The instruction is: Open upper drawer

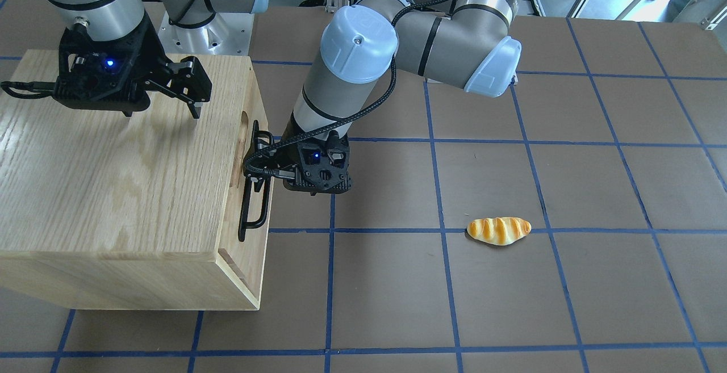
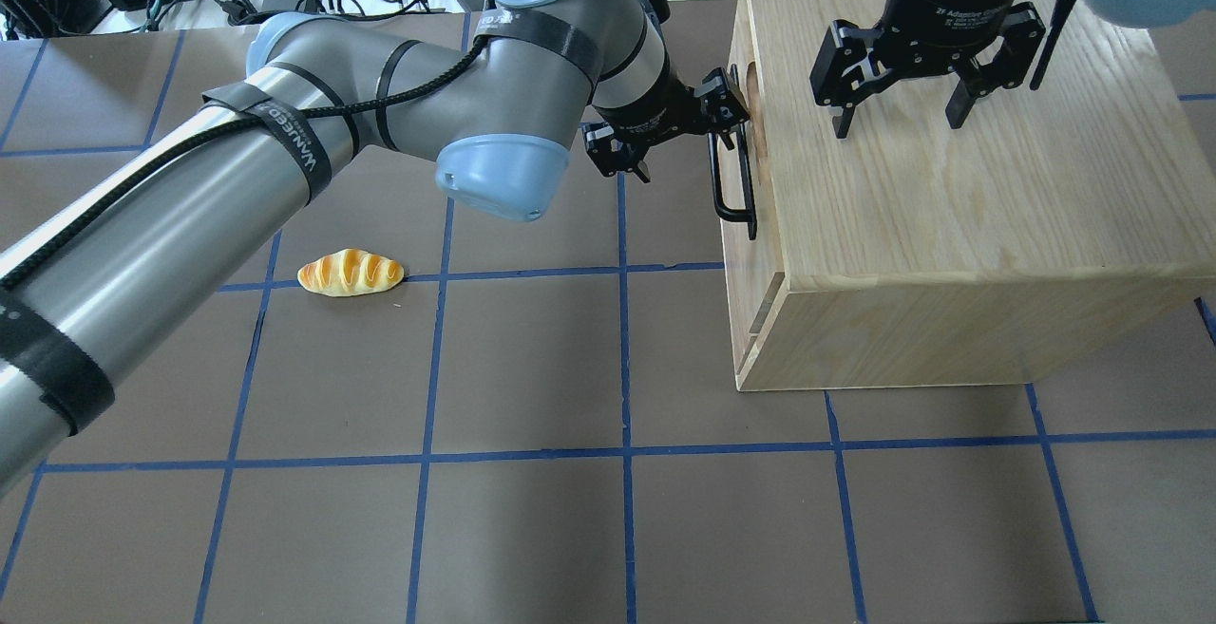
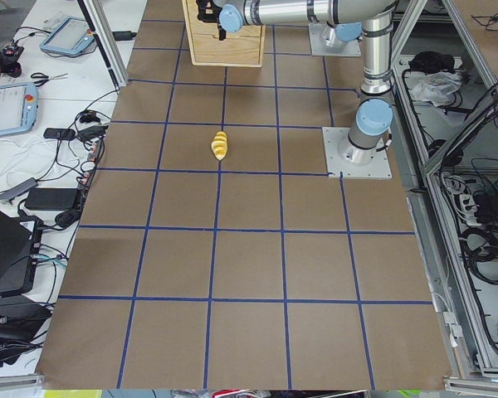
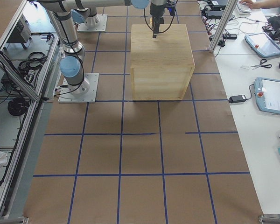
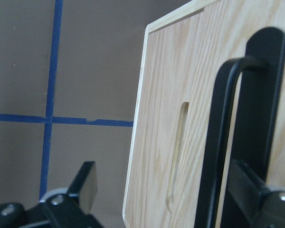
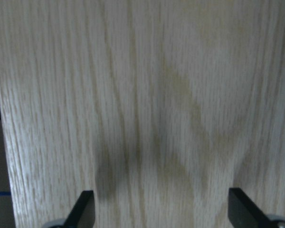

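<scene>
The upper drawer's pale-wood front (image 5: pixel 156 118) faces the open table on the oak cabinet (image 2: pixel 950 225), and looks flush with it. Its black bar handle (image 2: pixel 719 178) (image 1: pixel 250 214) runs along the front beside the oval slot (image 5: pixel 178 156). My left gripper (image 2: pixel 689 154) (image 1: pixel 298 185) is open. In the left wrist view the handle (image 5: pixel 218 142) stands between the jaws, close to the finger (image 5: pixel 256 190) on the drawer side. My right gripper (image 2: pixel 898 125) (image 1: pixel 162 114) (image 6: pixel 164 213) is open and empty just above the cabinet top.
A bread roll (image 2: pixel 350 273) (image 1: pixel 498 230) lies on the brown table, well away from the cabinet on my left side. Blue tape lines (image 2: pixel 622 339) grid the table. The cabinet also shows in the side views (image 4: pixel 161 51) (image 3: pixel 224 46).
</scene>
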Motion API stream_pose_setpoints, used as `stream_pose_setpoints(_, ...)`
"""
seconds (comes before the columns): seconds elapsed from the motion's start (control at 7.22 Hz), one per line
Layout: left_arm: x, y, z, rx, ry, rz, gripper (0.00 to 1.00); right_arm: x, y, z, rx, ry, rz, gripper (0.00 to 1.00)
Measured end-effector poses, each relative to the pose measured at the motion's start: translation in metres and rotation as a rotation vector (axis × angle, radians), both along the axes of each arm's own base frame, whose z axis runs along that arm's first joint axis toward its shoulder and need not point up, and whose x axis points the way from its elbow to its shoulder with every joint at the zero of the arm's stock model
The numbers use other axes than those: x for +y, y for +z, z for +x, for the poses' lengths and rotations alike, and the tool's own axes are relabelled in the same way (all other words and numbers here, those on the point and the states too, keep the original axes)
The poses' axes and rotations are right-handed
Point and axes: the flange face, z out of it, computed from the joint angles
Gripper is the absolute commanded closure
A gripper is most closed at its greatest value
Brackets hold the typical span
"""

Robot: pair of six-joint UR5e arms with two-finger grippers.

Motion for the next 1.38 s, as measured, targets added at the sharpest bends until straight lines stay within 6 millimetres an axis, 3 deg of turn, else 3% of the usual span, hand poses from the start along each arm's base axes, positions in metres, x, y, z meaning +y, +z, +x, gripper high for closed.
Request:
stream_pose_setpoints(0.55, -0.004, 0.002, 0.009, -0.015, -0.048, -0.033, 0.0, 0.0, 0.0, 0.0, 0.0, 0.0, -0.001, 0.0)
stream_pose_setpoints(1.38, -0.024, 0.005, 0.049, -0.029, -0.062, -0.054, 0.0, 0.0, 0.0, 0.0, 0.0, 0.0, 0.0, 0.0)
